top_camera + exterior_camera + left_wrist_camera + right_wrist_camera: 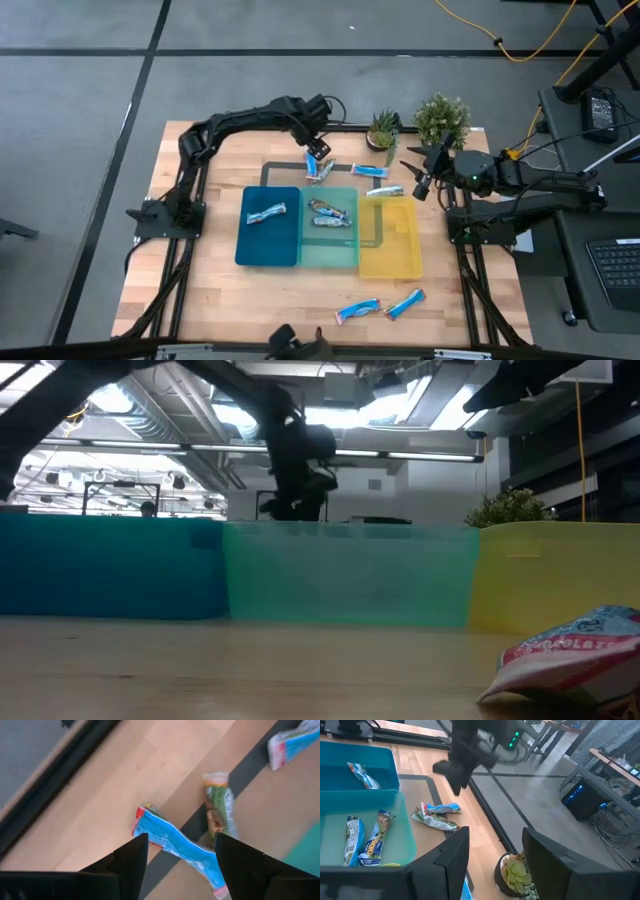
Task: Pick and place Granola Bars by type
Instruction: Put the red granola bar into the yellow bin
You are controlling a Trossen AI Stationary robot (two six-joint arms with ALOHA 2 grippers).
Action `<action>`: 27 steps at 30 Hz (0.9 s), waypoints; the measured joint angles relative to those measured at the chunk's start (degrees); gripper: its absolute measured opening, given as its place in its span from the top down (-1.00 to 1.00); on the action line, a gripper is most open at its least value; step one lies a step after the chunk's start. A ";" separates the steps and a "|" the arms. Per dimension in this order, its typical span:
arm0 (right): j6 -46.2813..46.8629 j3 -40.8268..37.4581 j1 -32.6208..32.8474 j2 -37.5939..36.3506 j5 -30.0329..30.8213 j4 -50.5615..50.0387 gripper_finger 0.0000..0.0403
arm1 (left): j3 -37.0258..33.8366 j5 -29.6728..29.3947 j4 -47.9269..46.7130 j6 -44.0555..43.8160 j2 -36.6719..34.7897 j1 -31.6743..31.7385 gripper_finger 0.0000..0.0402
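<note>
Several small foil bars show. My left gripper [318,152] [181,840] is open above the table's far side, behind the trays. Its fingers stand on either side of a bright blue bar [172,841] that lies flat beside a greenish-brown bar [219,810]. The right wrist view shows this pair [438,815] under the left gripper [460,767]. One blue bar [266,213] lies in the dark-blue tray [250,250], and two bars [330,213] lie in the teal tray [330,255]. My right gripper [418,185] [495,840] is open and holds nothing, hovering by the yellow tray's [390,260] far right corner.
One more blue bar and a silvery-green bar lie behind the trays, and two [357,311] [404,303] lie near the near edge; one [580,655] fills the low view's corner. A succulent [382,130] [517,872] and a leafy plant [440,118] stand at the far right.
</note>
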 joint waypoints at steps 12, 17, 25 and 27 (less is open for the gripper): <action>0.04 0.00 0.00 0.00 0.00 0.00 0.08 | 0.00 -0.61 -0.36 0.90 3.29 -0.50 -0.10; -0.03 -0.01 0.00 0.00 0.00 0.00 0.08 | 0.00 -1.62 -2.54 0.69 3.32 -0.50 -0.10; -0.12 0.00 0.00 0.00 0.00 0.00 0.08 | 0.00 0.04 -3.94 0.25 3.32 -0.55 -0.11; -0.12 0.00 0.00 0.00 0.00 0.00 0.08 | 0.00 0.02 -3.94 -0.43 3.32 -0.73 -0.14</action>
